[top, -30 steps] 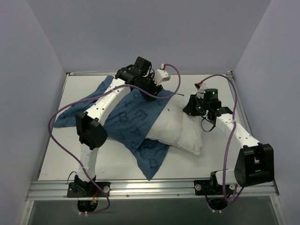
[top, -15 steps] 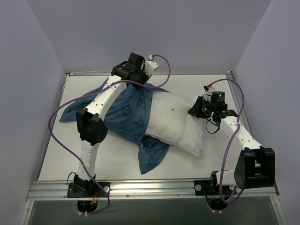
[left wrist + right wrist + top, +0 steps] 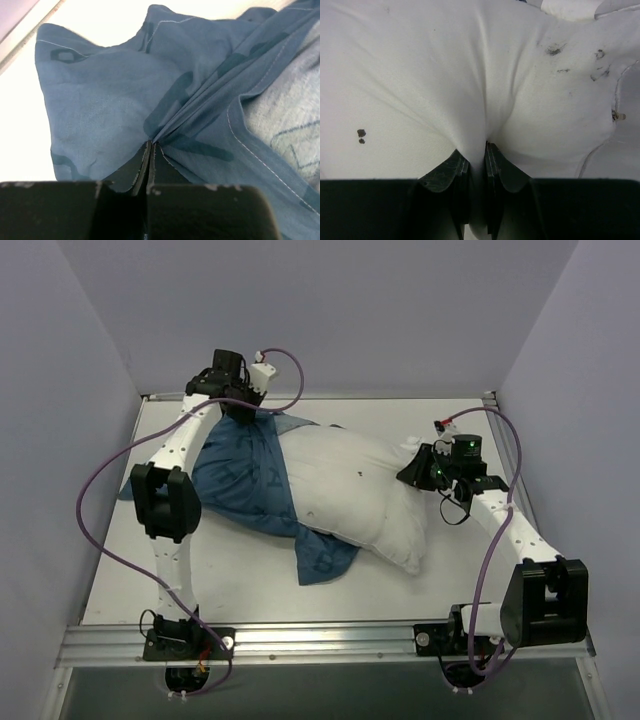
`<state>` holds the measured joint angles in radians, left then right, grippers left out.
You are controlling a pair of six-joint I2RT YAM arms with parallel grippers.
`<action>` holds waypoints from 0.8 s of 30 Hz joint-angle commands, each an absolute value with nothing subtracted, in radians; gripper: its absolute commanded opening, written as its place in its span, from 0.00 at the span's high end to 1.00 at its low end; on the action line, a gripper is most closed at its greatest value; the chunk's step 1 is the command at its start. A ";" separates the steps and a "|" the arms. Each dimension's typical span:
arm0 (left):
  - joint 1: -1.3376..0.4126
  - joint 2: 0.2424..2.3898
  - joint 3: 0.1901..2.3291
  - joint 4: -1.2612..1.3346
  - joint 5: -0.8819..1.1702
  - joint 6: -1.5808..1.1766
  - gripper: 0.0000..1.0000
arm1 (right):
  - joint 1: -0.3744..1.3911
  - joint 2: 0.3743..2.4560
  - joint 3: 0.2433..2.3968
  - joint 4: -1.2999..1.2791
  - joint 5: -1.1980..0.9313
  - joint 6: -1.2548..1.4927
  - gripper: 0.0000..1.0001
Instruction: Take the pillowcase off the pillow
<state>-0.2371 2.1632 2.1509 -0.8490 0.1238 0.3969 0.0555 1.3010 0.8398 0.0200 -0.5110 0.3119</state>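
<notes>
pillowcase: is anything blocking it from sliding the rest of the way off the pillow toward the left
Nothing visible does. The left gripper is shut on the pillowcase, the right gripper pinches the pillow, and only the pillow's left end sits inside the cloth.

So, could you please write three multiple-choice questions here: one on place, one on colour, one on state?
1. Which side of the bare pillow is the pillowcase on? A right B left C top
2. The pillow's colour? A white B grey C yellow
3. The left gripper is: A open B shut on the pillow C shut on the pillowcase
Answers: B, blue cloth bunches at its left; A, it is plain white; C, the wrist view shows it pinching a blue fold.
</notes>
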 commanded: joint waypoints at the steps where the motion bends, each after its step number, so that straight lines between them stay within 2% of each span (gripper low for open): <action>1: -0.087 2.054 2.088 -0.805 -0.027 0.531 0.98 | 0.014 1.293 0.813 -0.110 -0.387 0.284 1.00; 6: -0.210 1.930 1.955 -0.802 0.092 0.544 0.98 | 0.101 1.304 0.928 -0.150 -0.385 0.253 1.00; 7: -0.230 1.924 1.936 -0.799 0.092 0.549 0.98 | 0.124 1.310 0.965 -0.167 -0.376 0.238 0.96; 8: -0.254 1.921 1.909 -0.799 0.091 0.552 0.98 | 0.149 1.316 1.044 -0.205 -0.358 0.227 0.70; 11: -0.265 1.924 1.878 -0.801 0.119 0.528 0.98 | 0.230 1.318 1.193 -0.290 -0.235 0.190 0.40; 13: -0.265 1.922 1.868 -0.798 0.123 0.520 0.98 | 0.285 1.312 1.250 -0.316 -0.166 0.173 0.29; 14: -0.265 1.921 1.861 -0.795 0.123 0.520 0.98 | 0.307 1.315 1.293 -0.331 -0.147 0.157 0.16; 15: -0.265 1.919 1.858 -0.789 0.123 0.519 0.98 | 0.327 1.318 1.310 -0.339 -0.132 0.152 0.14; 17: -0.264 1.913 1.855 -0.785 0.124 0.518 0.98 | 0.403 1.341 1.333 -0.342 -0.104 0.137 0.01; 24: -0.264 1.913 1.865 -0.793 0.126 0.520 0.98 | 0.725 1.396 1.276 -0.328 0.046 0.019 0.00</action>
